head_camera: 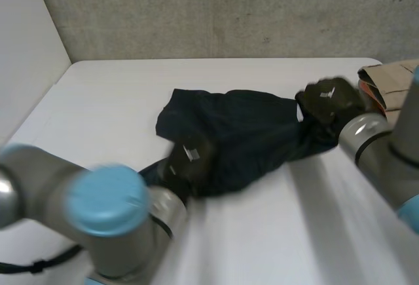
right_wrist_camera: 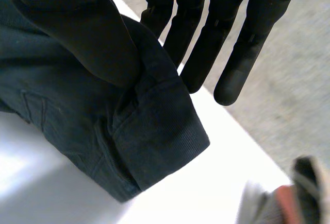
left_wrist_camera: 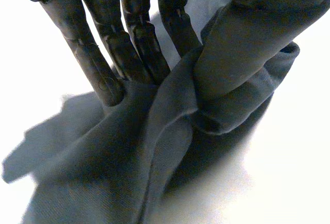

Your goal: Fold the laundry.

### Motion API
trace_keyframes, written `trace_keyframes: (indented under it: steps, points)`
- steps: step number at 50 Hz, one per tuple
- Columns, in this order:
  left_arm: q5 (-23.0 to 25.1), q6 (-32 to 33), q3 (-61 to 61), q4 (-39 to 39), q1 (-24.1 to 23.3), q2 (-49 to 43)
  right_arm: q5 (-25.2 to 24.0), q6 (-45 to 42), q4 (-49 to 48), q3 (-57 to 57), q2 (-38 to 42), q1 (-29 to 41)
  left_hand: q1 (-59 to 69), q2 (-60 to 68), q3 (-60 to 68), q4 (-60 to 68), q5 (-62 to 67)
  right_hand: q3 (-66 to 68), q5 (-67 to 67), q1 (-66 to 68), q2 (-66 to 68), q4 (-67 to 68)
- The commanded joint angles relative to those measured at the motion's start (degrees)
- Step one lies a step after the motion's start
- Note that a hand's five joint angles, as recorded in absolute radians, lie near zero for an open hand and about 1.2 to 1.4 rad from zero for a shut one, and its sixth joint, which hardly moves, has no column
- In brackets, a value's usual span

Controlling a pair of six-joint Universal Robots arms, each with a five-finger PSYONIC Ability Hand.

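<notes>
**Gripping the dark garment at both ends**

Head view: The dark garment [head_camera: 249, 128] lies crumpled across the middle of the table [head_camera: 111, 95]. The left hand [head_camera: 186, 160] sits on the part nearest the table's near edge. The right hand [head_camera: 327, 101] holds the end toward the table's right edge. A tan bundle [head_camera: 386, 82] rests at the table's far right corner, just beside the right hand.

Left wrist view: Straight fingers [left_wrist_camera: 134, 44] press into a gathered fold [left_wrist_camera: 206, 105] that rises on the thumb side. This reads as a pinch on the cloth, lifted slightly off the table.

Right wrist view: The thumb [right_wrist_camera: 93, 44] clamps a stitched hem [right_wrist_camera: 165, 141] against straight fingers [right_wrist_camera: 242, 54] behind it, so the hand is closed on the cloth.

Handling: The cloth appears soft, light and limp, and of a medium weave. It will likely sag between the holds and slip little. The doubled hem is the firmest place to grip. Bunched folds may release unevenly, so corners or hems are preferable to mid-cloth gathers.
</notes>
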Motion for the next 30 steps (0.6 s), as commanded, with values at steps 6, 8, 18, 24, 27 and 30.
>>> trace_keyframes:
  steps: [6,8,18,24,27,30]
  points:
    - [4.5,-0.5,-0.1,0.7,16.2,36.9,-0.5,-5.6,16.3,-15.9,-11.1,0.5,16.0,11.7,12.7,11.3,13.4,11.8,12.6,16.1,12.5,11.2]
    - [5.6,-0.7,0.3,0.0,18.4,38.1,-0.5,-5.6,18.4,-19.8,-12.2,0.7,16.0,11.7,12.7,11.3,13.4,11.8,12.6,16.1,12.5,11.2]
    - [8.8,-1.7,-0.1,-5.2,24.6,32.9,-1.1,-6.6,25.9,-24.6,-5.1,0.7,16.0,11.7,12.7,11.3,13.4,11.8,12.6,16.1,12.5,11.2]
    - [11.0,-1.5,2.9,-4.8,24.2,17.5,-0.5,-6.1,25.1,-27.9,5.1,1.0,16.0,11.7,12.7,11.3,13.4,11.8,12.6,16.1,12.5,11.2]
    - [10.9,-1.4,10.1,-4.2,24.0,9.4,0.0,-5.4,20.9,-32.9,10.6,1.3,16.0,11.7,12.7,11.3,13.4,11.8,12.6,16.1,12.5,11.2]
    - [11.0,-2.1,19.9,-3.6,23.9,3.7,1.4,-3.4,12.7,-39.4,15.9,2.0,16.0,11.7,12.7,11.3,13.4,11.8,12.6,16.1,12.5,11.2]
